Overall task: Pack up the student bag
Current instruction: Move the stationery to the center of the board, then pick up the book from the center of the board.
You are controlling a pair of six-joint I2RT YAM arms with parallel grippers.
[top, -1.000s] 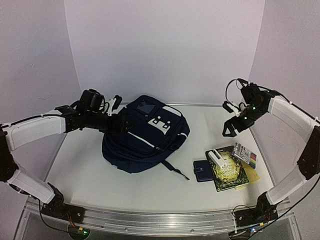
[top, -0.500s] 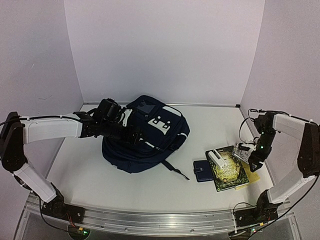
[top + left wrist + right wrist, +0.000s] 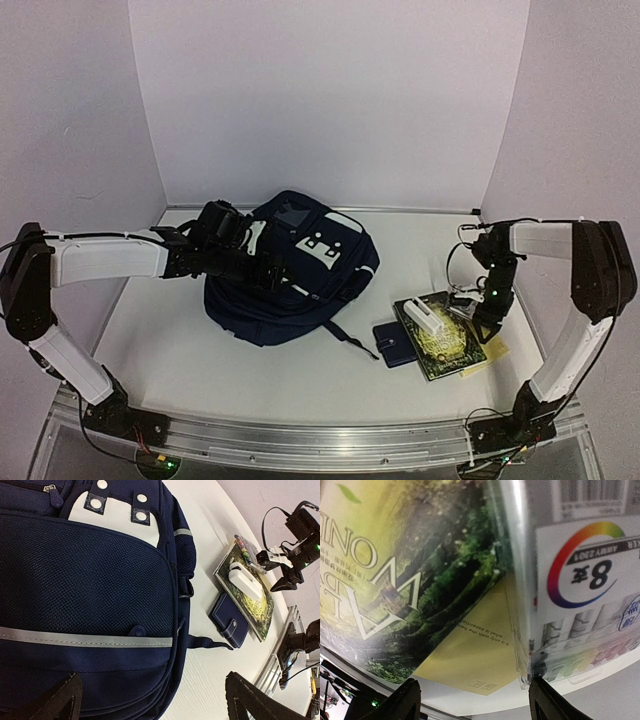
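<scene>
— Starting at the left: what to look at first?

— The left gripper (image 3: 272, 272). Hangs with fingers spread wide, holding nothing. Sits right over the student bag (image 3: 310, 300), the big dark-blue cloth backpack with thin white stripes. Hard to say if touching.

— And the bag?

— Lies flat on the white table (image 3: 170, 360), left of the middle, front side up. Shows a white patch with dark dots, a dark net pocket, a shiny grey stripe and dark straps. Seems to run the long way from near left to far right, more or less. Looks zipped, with no open mouth to see.

— Then, going right?

— A small dark-blue wallet (image 3: 390, 343) with a snap, just beside a green and yellow picture book (image 3: 450, 350). On the book, a small white thing (image 3: 428, 318), maybe a stapler. Under the book, a yellow paper sheet (image 3: 470, 655). At the book's far edge, a clear flat pack of colour pens (image 3: 580, 580).

— And the right gripper (image 3: 480, 320)?

— Down low at the pen pack, one finger each side of the pack's corner. Fingers apart, not pinching anything as far as can be seen.

— Which way to the bag from there?

— To the left, well apart, past the book and wallet. Left gripper much nearer. Probably best: left one to open the bag, right one to carry things over.
</scene>
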